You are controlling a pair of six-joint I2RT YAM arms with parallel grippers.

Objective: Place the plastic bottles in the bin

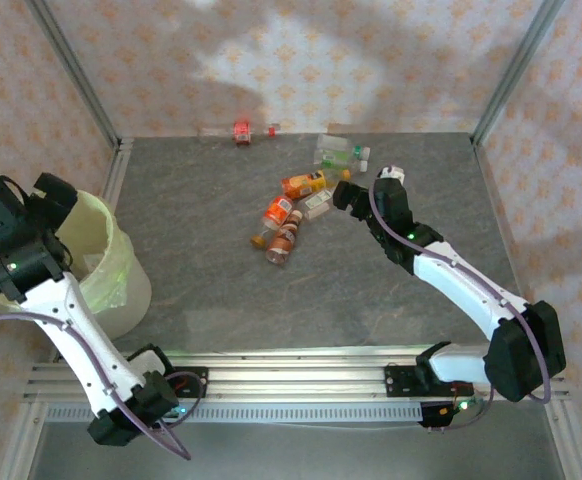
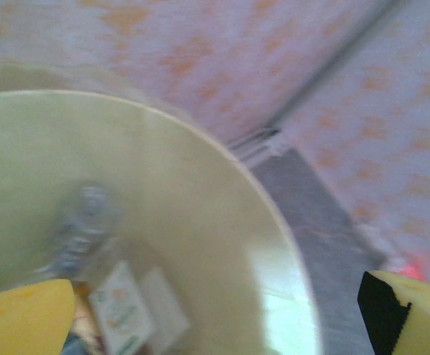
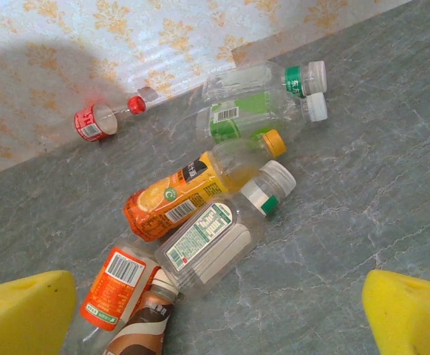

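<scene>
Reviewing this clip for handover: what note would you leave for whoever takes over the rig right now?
Left pincer: open, empty, over the bin.
Right pincer: open, empty, above the bottle pile.
Done: a few bottles lie in the bin.
Left: about seven on the table, six in the pile and one red-labelled bottle by the back wall.

seven plastic bottles lying loose (others blurred inside), one bin.
</scene>
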